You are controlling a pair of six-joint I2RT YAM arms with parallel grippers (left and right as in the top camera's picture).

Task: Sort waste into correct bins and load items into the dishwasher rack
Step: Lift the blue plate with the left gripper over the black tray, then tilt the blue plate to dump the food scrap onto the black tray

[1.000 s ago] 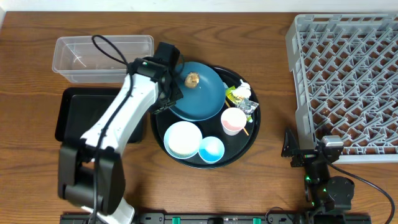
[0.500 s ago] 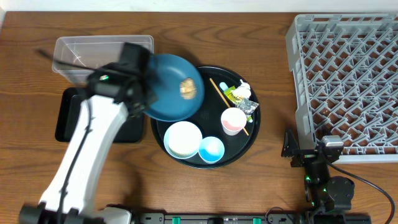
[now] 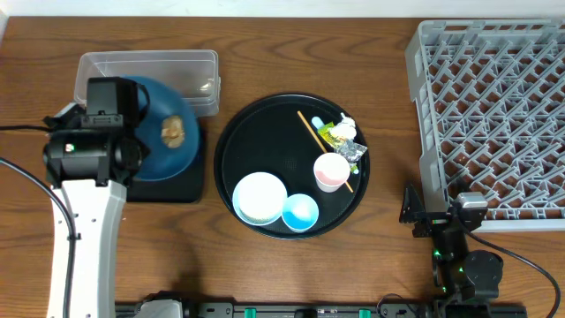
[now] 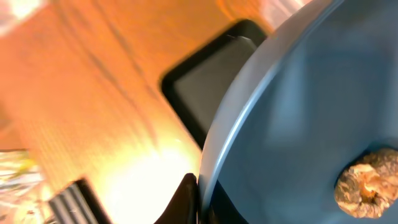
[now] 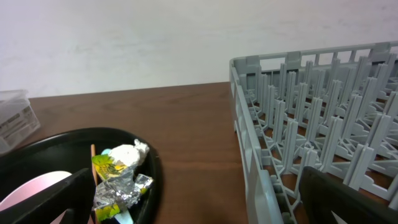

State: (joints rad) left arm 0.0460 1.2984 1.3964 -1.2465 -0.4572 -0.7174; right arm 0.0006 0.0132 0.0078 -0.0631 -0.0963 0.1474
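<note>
Dishwasher rack [image 3: 490,115]: grey peg crate at the table's right edge, no dishes seen in it.
Round black tray [image 3: 265,132]: centre of table, between the rack and the two bins.
Clear tub [image 3: 150,64]: far left, behind the black rectangular tray [image 3: 190,187]; the two sit just beside each other.
Dark blue plate [image 3: 172,155]: off the round tray, above the black rectangular tray, its far edge overlapping the tub's near wall. Left wrist view shows it slanted across the frame with the tray below.
Left gripper [image 4: 200,202]: jaws closed onto the plate's rim, which runs straight in between the fingertips at the bottom of the wrist view. In the overhead view the grip point is hidden under the wrist, at the plate's left side.
Right gripper [image 5: 196,211]: jaws spread wide, nothing between them; parked low by the rack's near corner, well apart from the plate.
White bowl [image 3: 259,196]: near part of the round tray, touching the light blue bowl [image 3: 300,211].
Pink cup [image 3: 332,170]: right part of the round tray, just behind the blue bowl.
Stick [image 3: 313,130]: lies diagonally, running under the cup's side.
Foil wrappers [image 3: 342,146]: crumpled at the round tray's right rim.
Tissue wad [image 3: 345,124]: just behind the wrappers.
Food lump [image 3: 172,132]: on the held plate, near its middle.
</note>
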